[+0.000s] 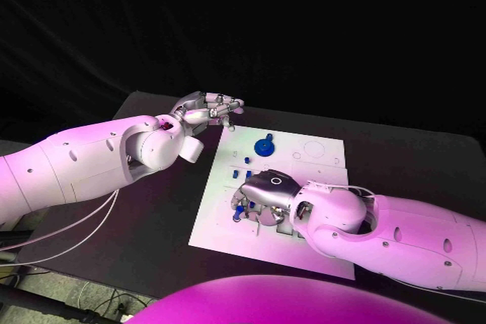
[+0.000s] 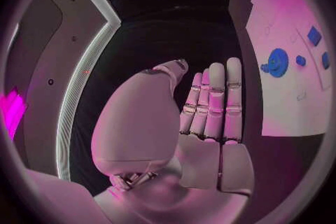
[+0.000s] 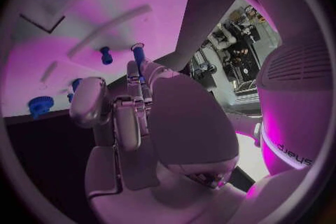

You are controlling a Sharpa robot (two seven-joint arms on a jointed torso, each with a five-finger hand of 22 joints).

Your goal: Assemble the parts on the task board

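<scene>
The white task board lies in the middle of the black table. A blue gear sits near its far left corner, with small blue parts beside it. My right hand hovers low over the board's left middle, and a blue peg sticks out from between its fingertips. Off the board's far left corner, my left hand is raised with its fingers straight and together, holding nothing. The left wrist view shows the gear and the board beyond that hand.
Another blue peg stands on the board ahead of my right hand, and the gear lies further off. Bare black table runs along the board's left side.
</scene>
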